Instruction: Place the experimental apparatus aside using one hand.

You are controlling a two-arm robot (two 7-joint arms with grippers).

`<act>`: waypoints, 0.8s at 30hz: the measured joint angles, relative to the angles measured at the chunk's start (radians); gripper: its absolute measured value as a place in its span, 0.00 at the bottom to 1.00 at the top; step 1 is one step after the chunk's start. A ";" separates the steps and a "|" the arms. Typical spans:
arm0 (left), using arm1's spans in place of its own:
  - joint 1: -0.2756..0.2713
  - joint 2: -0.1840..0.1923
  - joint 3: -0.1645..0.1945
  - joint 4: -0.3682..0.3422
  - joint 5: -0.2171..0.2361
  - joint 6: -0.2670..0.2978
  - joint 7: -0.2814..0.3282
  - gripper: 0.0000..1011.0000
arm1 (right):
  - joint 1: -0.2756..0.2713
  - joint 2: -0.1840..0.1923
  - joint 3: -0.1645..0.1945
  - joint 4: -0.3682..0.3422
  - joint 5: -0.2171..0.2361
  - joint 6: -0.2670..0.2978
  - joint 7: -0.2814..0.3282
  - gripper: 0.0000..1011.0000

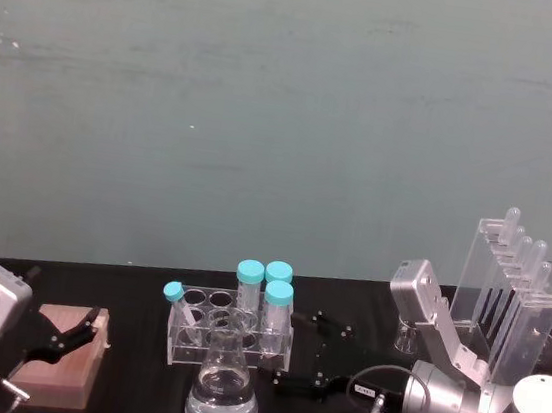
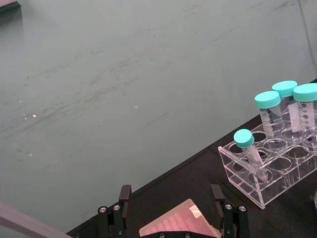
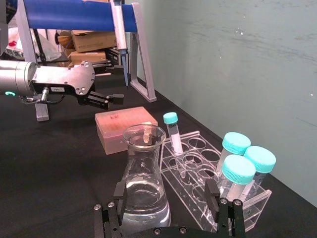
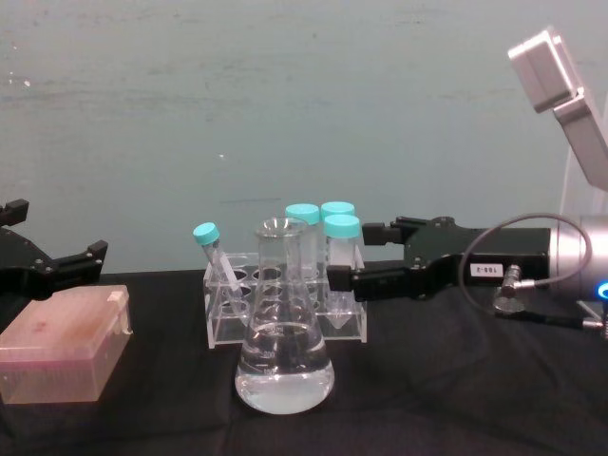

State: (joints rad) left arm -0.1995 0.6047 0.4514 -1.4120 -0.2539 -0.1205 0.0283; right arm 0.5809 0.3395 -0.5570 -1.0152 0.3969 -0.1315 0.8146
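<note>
clear flask [image 1: 222,396], teal caps [image 1: 280,292], pink box [image 4: 57,356]

Clear tube rack [image 1: 184,341], pink box [image 1: 59,371]

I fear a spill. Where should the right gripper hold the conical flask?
Hold the conical flask at its narrow neck, under the flared rim; the wide base probably exceeds the open right gripper. Come level from the robot's right, since the tube rack stands close behind it.

Four capped tubes [image 1: 250,282], one rack [image 1: 181,348], one flask [image 1: 222,393], one pink box [image 1: 59,361].
</note>
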 joint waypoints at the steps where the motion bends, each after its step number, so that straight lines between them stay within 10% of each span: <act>1: 0.000 0.000 0.000 0.000 0.000 0.000 0.000 0.99 | 0.003 -0.001 -0.002 0.004 0.001 -0.002 0.002 0.99; 24: 0.000 0.000 0.000 0.000 0.000 0.000 0.000 0.99 | 0.056 -0.022 -0.041 0.071 0.020 -0.030 0.044 0.99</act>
State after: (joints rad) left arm -0.1996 0.6047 0.4514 -1.4120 -0.2539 -0.1205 0.0283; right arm 0.6372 0.3172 -0.5983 -0.9447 0.4167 -0.1611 0.8588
